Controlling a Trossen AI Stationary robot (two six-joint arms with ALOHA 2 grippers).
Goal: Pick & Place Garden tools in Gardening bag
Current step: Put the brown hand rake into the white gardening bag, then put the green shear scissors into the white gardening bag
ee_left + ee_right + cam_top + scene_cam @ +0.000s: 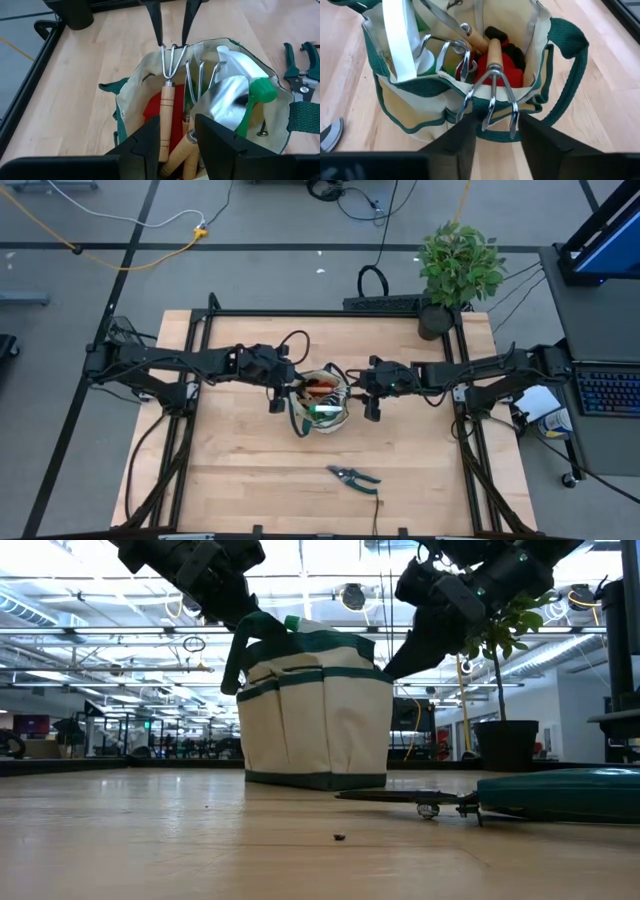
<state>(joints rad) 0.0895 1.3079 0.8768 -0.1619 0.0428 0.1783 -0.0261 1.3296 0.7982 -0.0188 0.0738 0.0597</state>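
The beige gardening bag (320, 405) with green trim stands at the table's middle between both grippers. Inside it are a wooden-handled hand fork (166, 100), a second fork, a shiny trowel (227, 95), a green item (262, 90) and a red item (502, 70). My left gripper (293, 390) is at the bag's left rim and part open. At the right rim, my right gripper (495, 120) is closing on the fork's head. The pruning shears (352, 477) lie flat on the table nearer the front edge. My left gripper comes at the bag from the table's left, slanting down. In the low view the green-trimmed rim (248, 622) is close to its fingers. My right gripper has its two fingers still apart around the fork's metal tines (470, 107). It comes from the table's right, slanting down. The fork lies tilted, its head over the bag's right rim (445, 92) and its wooden handle (493, 52) down inside the bag.
A potted plant (458, 265) stands at the table's far right corner. Black frame rails (200, 330) run along the table's edges. Bare wood lies in front of and behind the bag.
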